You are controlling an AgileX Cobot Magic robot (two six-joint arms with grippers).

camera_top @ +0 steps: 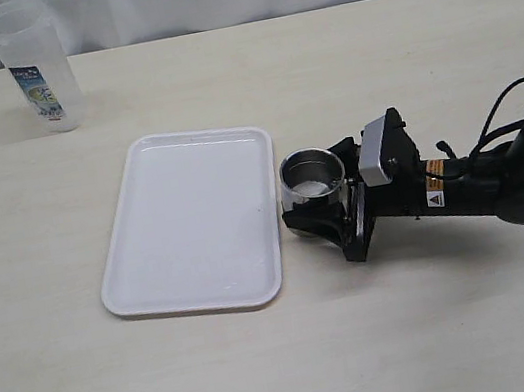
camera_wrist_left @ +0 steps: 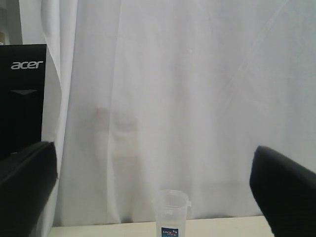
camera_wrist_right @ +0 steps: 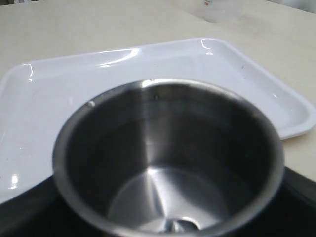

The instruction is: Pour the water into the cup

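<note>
At the right-hand edge of the tray [camera_top: 186,169], over the bare table [camera_top: 447,326], you have the cup [camera_top: 311,175] upright. It sits just beside the tray rim, not on it.

Right gripper [camera_top: 320,196]: jaws part-way apart, one on each side of the cup wall, clamped on the cup. The right wrist view is filled by the cup's open mouth, with the tray behind it.

Water: a pale sheen lies in the cup's bottom. It may be a shallow film or only glare off the steel; you cannot settle that from these views.

Left gripper [camera_wrist_left: 154,190]: jaws spread as wide as they go, nothing between them. It is raised and faces the curtain [camera_wrist_left: 173,98], with the tumbler [camera_top: 34,69] low in its sight. The tumbler stands upright at the back left of the table, well apart from cup and tray.

Step in hand, as I judge it: the cup is being held ready as the receiver. The pour itself is not begun, since no vessel is over the cup.

Next move, my reading:
- Bring the left arm down to the tumbler.
- Close on its body below the rim.
- Carry it over the cup's mouth and tilt slowly.
- Keep the right grip steady so the cup does not shift under the stream.
</note>
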